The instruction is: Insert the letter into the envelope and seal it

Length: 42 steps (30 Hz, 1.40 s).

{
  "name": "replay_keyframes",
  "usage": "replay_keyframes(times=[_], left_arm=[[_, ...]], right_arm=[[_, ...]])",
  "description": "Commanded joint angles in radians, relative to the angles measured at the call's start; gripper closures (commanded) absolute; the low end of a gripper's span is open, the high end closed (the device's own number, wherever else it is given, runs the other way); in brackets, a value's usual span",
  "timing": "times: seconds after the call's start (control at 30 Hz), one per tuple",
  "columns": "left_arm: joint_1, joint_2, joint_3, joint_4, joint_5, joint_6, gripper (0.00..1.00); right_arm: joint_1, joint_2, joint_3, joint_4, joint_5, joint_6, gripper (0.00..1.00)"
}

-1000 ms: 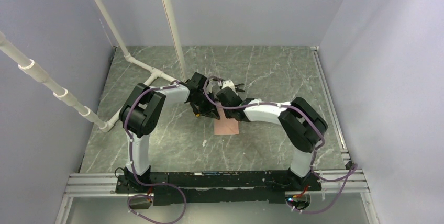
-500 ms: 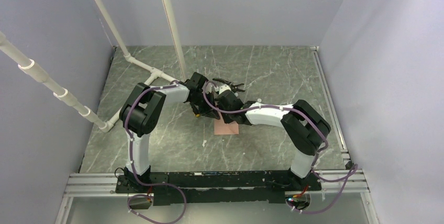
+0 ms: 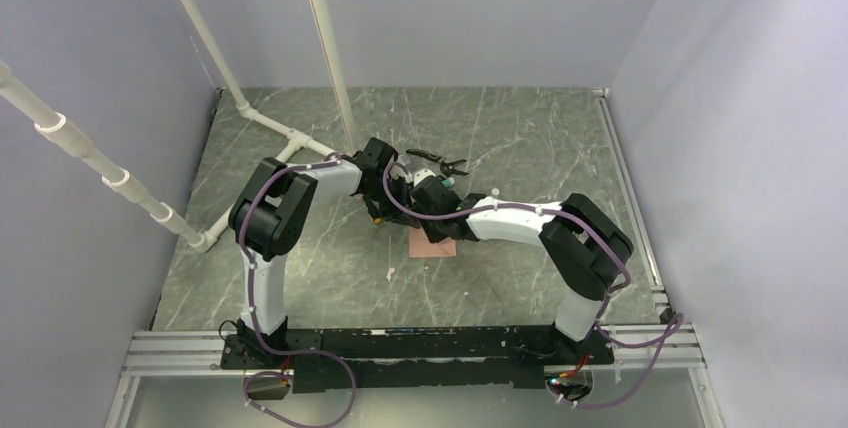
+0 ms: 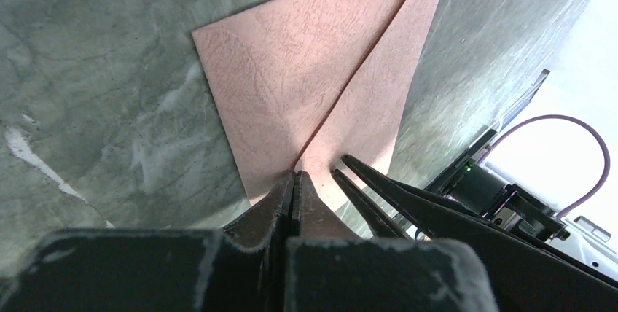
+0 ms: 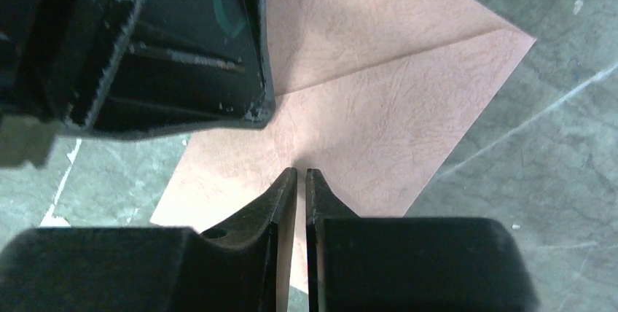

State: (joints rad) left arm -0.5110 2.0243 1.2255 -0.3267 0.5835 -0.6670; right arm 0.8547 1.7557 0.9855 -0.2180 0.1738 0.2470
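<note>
The envelope [image 3: 437,245] lies flat on the grey marbled worktop [image 3: 520,138], just below the middle of the overhead view. Much of it is covered there by the two arms, which meet over it from either side. Its pointed flap [image 4: 328,57] is folded down onto the body, with one slanted edge showing as a crisp line across the pinkish paper.

The left gripper [image 4: 294,178] has its fingers pressed together with no gap between them. Their tips are at the very point of the flap, in the lower middle of the left wrist view. Whether any paper is caught between them cannot be told.

The right gripper [image 5: 301,175] stands just beside it, on the envelope's body below the flap's edge. Its fingers are almost together, with only a thin slit between them. The envelope's surface shows through the slit, and nothing is pinched. In the left wrist view these fingers appear as two dark prongs at the lower right, their tips slightly apart and near the left gripper's tips. In the right wrist view the left gripper's black housing fills the upper left and hides the flap's point.

White pipes [image 3: 245,98] run across the upper left of the overhead view, well apart from the envelope.
</note>
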Motion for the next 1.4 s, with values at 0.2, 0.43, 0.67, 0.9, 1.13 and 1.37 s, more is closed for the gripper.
replay_keyframes(times=[0.2, 0.43, 0.67, 0.9, 1.13, 1.37], left_arm=[[0.016, 0.069, -0.031, -0.093, -0.18, 0.044, 0.98], [0.016, 0.046, -0.015, -0.106, -0.165, 0.049, 0.97], [0.016, -0.018, 0.069, -0.179, -0.121, 0.092, 0.63], [0.016, -0.129, 0.136, -0.238, -0.178, 0.163, 0.32], [-0.002, -0.138, 0.211, -0.156, -0.224, 0.268, 0.25], [-0.004, -0.138, 0.219, -0.149, -0.316, 0.267, 0.1]], right_arm=[[-0.001, -0.036, -0.042, -0.317, -0.01, 0.113, 0.87], [-0.065, -0.164, -0.037, -0.323, 0.008, 0.173, 0.87], [-0.204, -0.291, 0.026, -0.237, -0.057, 0.233, 0.82], [-0.29, -0.18, 0.137, -0.182, -0.072, 0.279, 0.68], [-0.342, -0.05, 0.276, -0.227, -0.045, 0.439, 0.57], [-0.342, 0.13, 0.455, -0.347, 0.014, 0.559, 0.48]])
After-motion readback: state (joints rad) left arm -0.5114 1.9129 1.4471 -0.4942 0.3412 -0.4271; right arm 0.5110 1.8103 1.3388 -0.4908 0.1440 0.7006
